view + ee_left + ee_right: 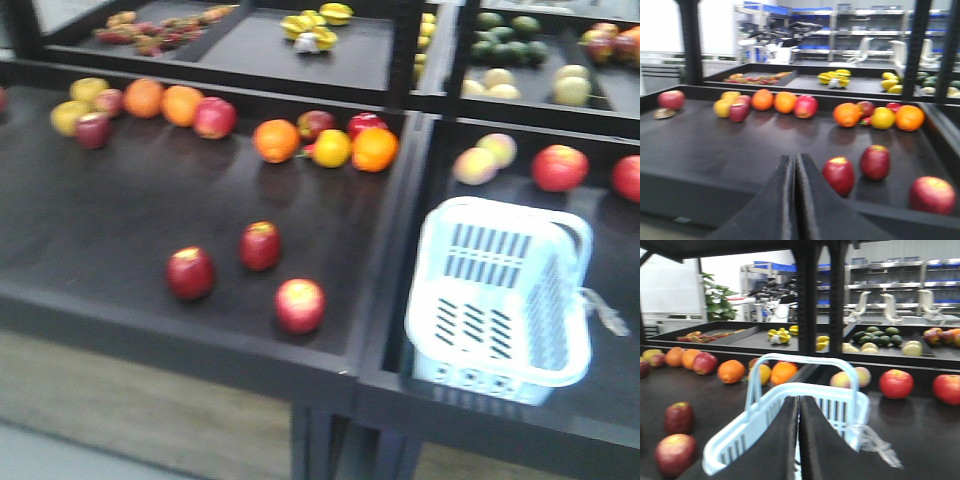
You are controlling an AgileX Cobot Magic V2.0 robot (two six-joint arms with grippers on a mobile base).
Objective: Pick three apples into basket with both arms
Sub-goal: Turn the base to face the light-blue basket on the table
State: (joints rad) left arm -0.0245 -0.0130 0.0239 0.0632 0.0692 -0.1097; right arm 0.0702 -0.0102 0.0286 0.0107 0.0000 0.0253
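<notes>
**Examiner:** Where do the task's fruits lie?

**Inspector:** All three rest loose near the front of the left bench (90, 230) compartment, apart from one another. A dark maroon apple (190, 273) is furthest left. A second maroon apple (260, 245) sits just behind and to the right of it. The blushed apple (300, 305) is nearest the front edge. None is in the basket (470, 262), which stands empty in the right compartment, beyond the divider.

**Examiner:** State of the arms?

**Inspector:** The left fingers (775, 205) are pressed together, holding nothing, and point at bare bench left of the maroon pair. The right fingers (785, 440) are likewise together and empty, close to the basket on its near side.

**Examiner:** Recommended conduct of the first pick?

**Inspector:** This is judgement only.
- **Grasp:** The fingers should part wider than an apple before descending, then close across its widest girth. Round fruit on a smooth bench is apt to roll if nudged from one side.
- **Allocation:** The dark maroon apple looks readiest for the left arm. The blushed apple, nearest the divider, suits the right.
- **Release:** The hoop handle (754, 377) stands upright over the basket's mouth, so release should fall to one side of it.
- **Unwanted fruit:** The oranges (277, 140) and the pinkish apple (215, 117) at the rear are not wanted and lie well apart.
- **Limits:** The views are blurred, so stalk direction cannot be told.
</notes>
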